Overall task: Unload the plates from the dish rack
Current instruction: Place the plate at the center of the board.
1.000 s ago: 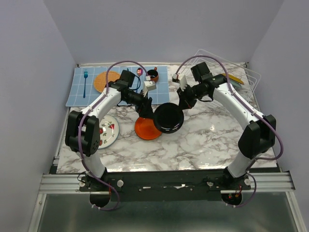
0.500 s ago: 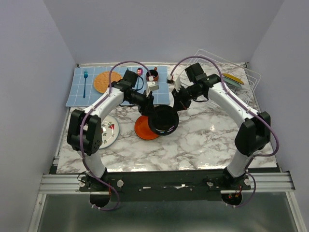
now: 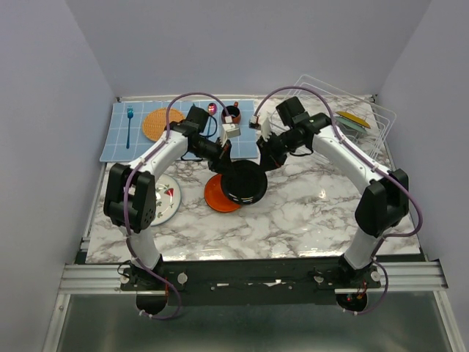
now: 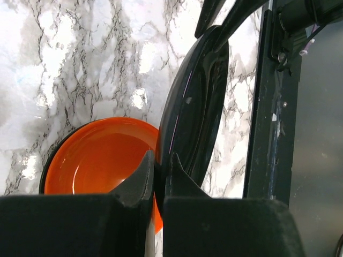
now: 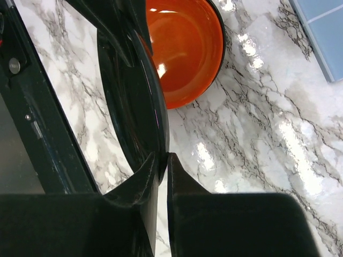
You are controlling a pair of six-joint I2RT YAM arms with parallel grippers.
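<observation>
Marble table [image 3: 308, 213] bears orange-red plate [image 3: 215, 199], partly covered by black plate [image 3: 244, 182], possibly touching.

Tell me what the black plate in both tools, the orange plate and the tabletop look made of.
Black plate: hard and glossy, with sharp highlights along its rim; likely glazed ceramic or melamine. Orange plate: also glossy, orange inside with a dark outer edge; ceramic or plastic, cannot tell. Tabletop: polished, white with grey veining, bright glare; marble or marble-print laminate.
</observation>
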